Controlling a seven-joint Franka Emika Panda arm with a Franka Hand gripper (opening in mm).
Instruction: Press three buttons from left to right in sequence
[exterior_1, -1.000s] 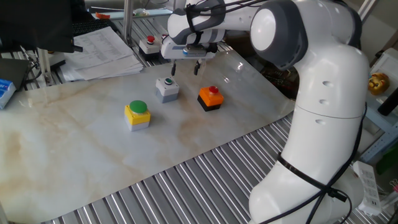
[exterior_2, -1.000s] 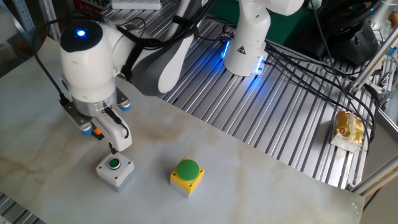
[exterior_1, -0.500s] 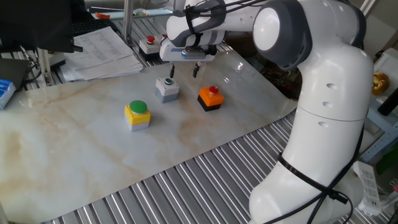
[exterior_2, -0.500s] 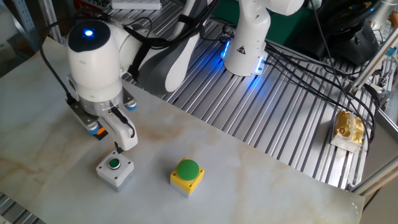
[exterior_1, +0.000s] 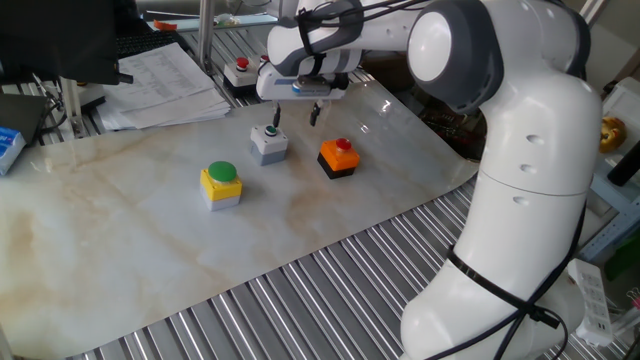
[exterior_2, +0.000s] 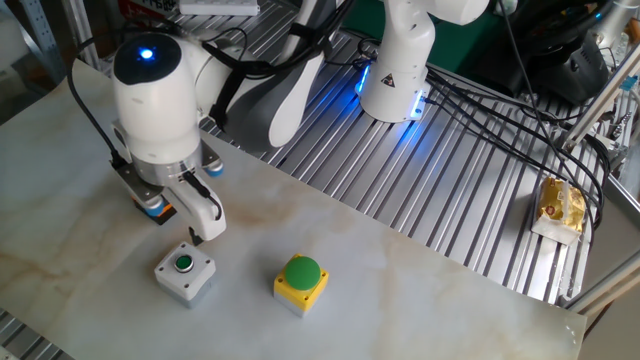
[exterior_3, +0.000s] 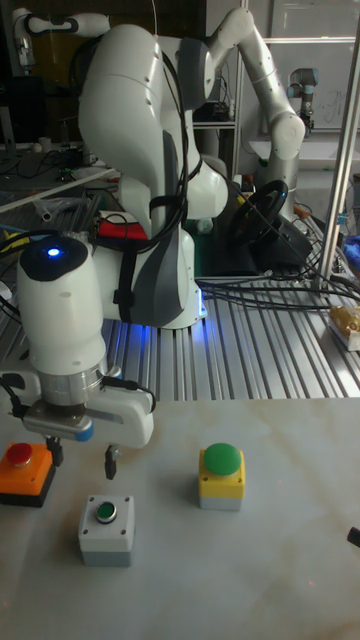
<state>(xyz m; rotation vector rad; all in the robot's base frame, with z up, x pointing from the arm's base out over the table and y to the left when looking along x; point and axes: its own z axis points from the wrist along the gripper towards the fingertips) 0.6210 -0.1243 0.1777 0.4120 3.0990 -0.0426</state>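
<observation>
Looking through one fixed view, I see the three buttons (exterior_1: 270, 158) in a row mid-table; the gripper (exterior_1: 296, 113) hangs above the grey box (exterior_1: 268, 143), fingers spread. The boxes look rigid and light — press caps squarely. The other fixed view hides the orange box behind the wrist. The tall fixed view crops the table's near edge — contact unclear.

Three small box push-buttons in a row on the marble tabletop (exterior_1: 150, 230), all upright, apart from one another. Yellow box with big green cap (exterior_1: 221, 184) at the near-left end. Grey box with small green cap (exterior_1: 268, 142) in the middle. Orange-black box with red cap (exterior_1: 339, 157) at the right end.
</observation>
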